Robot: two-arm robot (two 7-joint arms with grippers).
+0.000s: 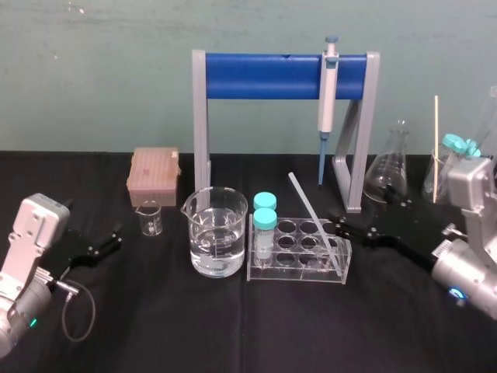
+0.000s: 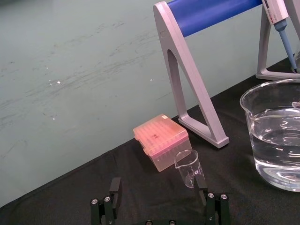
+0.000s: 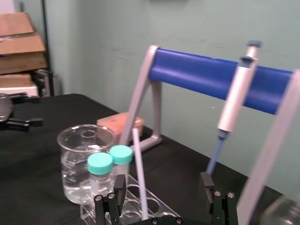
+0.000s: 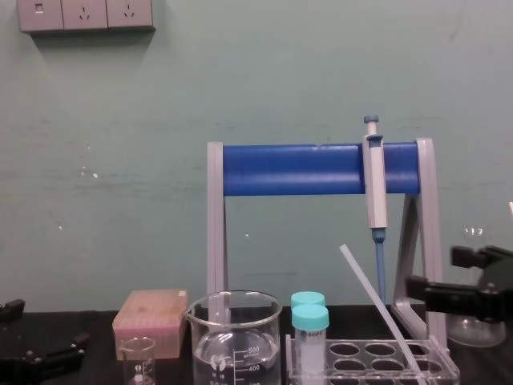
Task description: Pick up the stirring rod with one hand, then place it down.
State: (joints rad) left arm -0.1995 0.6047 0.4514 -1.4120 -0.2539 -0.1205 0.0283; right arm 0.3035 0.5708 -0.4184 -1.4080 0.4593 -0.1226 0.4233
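The thin, translucent glass stirring rod (image 1: pixel 311 214) leans in a clear plastic tube rack (image 1: pixel 295 274) mid-way along the black desk (image 1: pixel 155 326). The black right gripper (image 1: pixel 342 228) sits beside the rack, jaws apart. The left gripper (image 1: pixel 116 237) is near the desk's left edge, jaws also apart. The rod looks light, stiff, slippery and breakable, so a gentle pinch on its free upper length seems best.

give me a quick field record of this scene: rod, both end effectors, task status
rod: tilted, lower end in the rack, not held
right end effector: open, at the rack's right end, apart from the rod
left end effector: open, idle at far left near the small beaker
pipette: hanging on the stand
status: pick-up not yet done
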